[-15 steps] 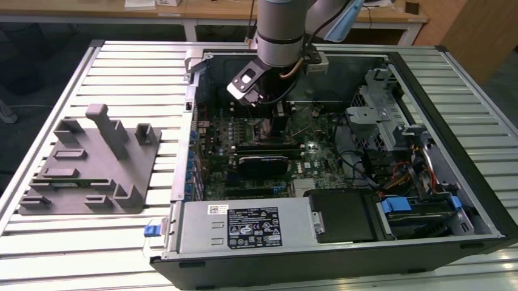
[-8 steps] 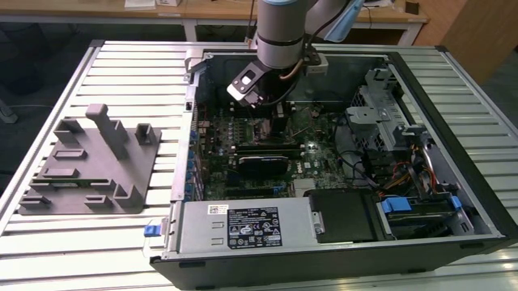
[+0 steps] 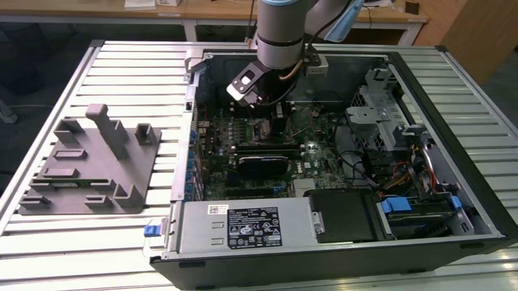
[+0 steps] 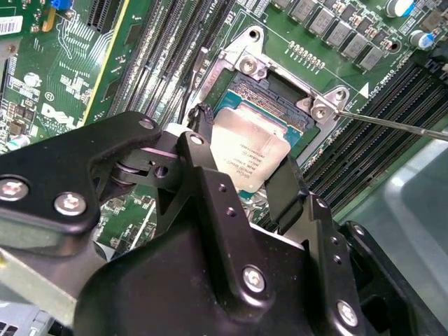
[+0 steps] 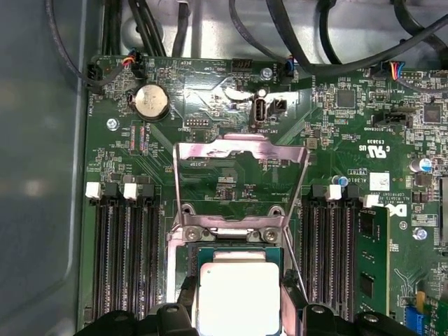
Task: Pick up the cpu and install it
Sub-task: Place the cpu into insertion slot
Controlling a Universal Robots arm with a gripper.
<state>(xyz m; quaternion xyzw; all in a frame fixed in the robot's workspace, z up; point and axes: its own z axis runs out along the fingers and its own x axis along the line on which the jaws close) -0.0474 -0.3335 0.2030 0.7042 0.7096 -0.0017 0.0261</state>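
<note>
**A:** Between the jaws is the cpu [image 5: 238,297]?

**B:** Yes. They are closed on two opposite edges of it, with the metal top facing up toward the wrist.

**A:** And the socket [image 4: 269,91]?

**B:** Straight beneath the jaws, on the motherboard [image 5: 350,140] inside the computer case [image 3: 453,200]. Its load plate [image 5: 238,175] is swung open just beyond them.

**A:** Is the chip square to it?

**B:** In the first wrist view its edges run parallel with the socket frame. In the second wrist view a strip of bare socket shows past the chip's far edge, on the side away from the hinge.

**A:** Seated?

**B:** I cannot tell whether it touches the contacts or hangs just above them. My judgement is that the move turns on that small offset, not on reach.
</note>
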